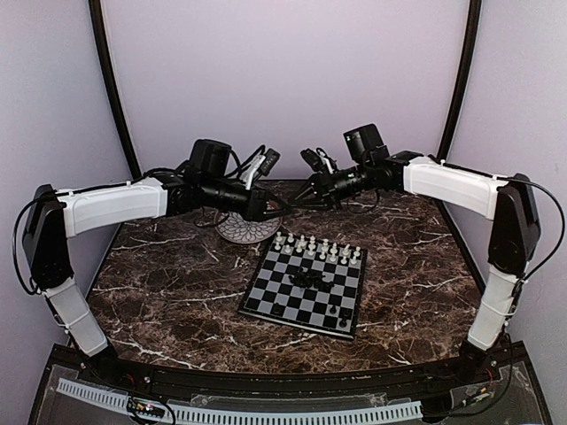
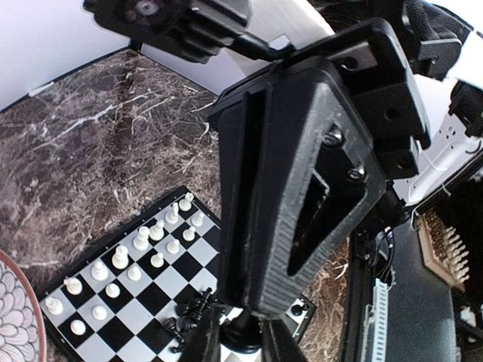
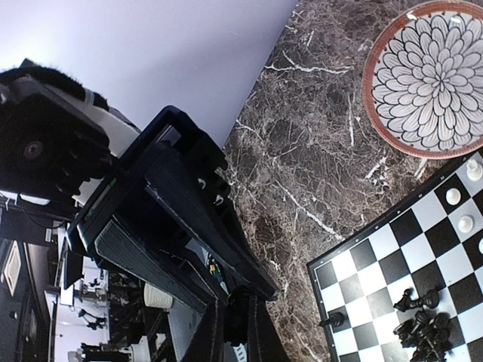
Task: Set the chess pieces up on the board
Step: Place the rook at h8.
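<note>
The board [image 1: 292,298] lies in the middle of the marble table. White chess pieces [image 1: 317,248] stand in its two far rows. A heap of black pieces [image 1: 312,279] lies at its centre, and a few black ones stand along the near edge [image 1: 332,312]. Both grippers meet tip to tip high above the table's far side. In the left wrist view my left gripper [image 2: 243,332] is opening around a black piece [image 2: 245,335]. The right gripper's fingers [image 2: 302,188] meet that piece from the side. In the right wrist view my right gripper [image 3: 235,324] is closed on the same dark piece [image 3: 238,313].
A round flower-patterned plate with a brown rim [image 1: 248,228] sits behind the board on the left; it also shows in the right wrist view [image 3: 430,75]. Bare marble lies left, right and in front of the board. A black frame runs along the table's near edge.
</note>
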